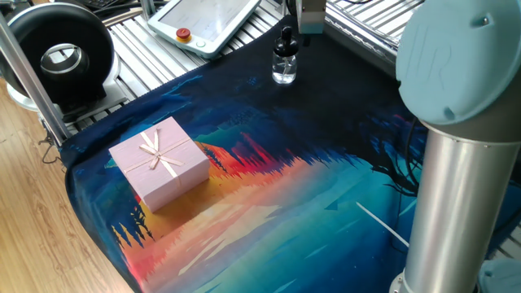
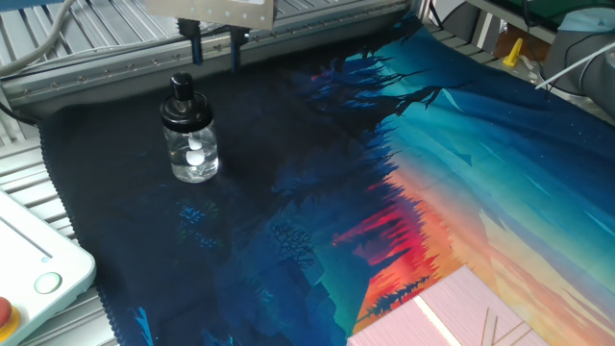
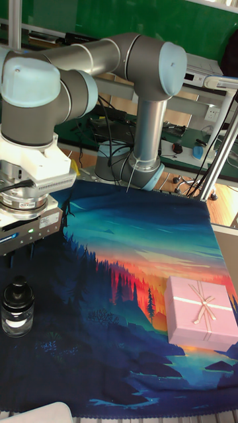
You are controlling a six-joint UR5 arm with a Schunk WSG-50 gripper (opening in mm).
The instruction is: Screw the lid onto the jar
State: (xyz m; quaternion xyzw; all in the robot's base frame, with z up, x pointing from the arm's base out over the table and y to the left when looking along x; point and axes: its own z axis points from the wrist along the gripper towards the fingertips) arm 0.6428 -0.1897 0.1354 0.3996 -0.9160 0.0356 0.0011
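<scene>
The jar (image 2: 193, 153) is a tiny clear glass bottle standing upright on the dark far corner of the painted cloth, also seen in one fixed view (image 1: 284, 70) and low left in the tall view (image 3: 16, 320). The black lid (image 2: 180, 104) sits on its neck, bulb up. My gripper (image 2: 216, 53) hangs just behind and slightly right of the jar, above the cloth. Its two dark fingers (image 2: 196, 46) stand apart with nothing between them, and they do not touch the lid or the jar. In the tall view the wrist body (image 3: 30, 218) hovers above the jar and the fingertips show below it.
A pink gift box (image 1: 159, 163) with a bow stands on the cloth's near left side. A teach pendant (image 1: 207, 20) lies beyond the cloth edge near the jar. Ribbed metal rails (image 2: 96, 67) run behind the jar. The arm's grey column (image 1: 452, 179) fills the right.
</scene>
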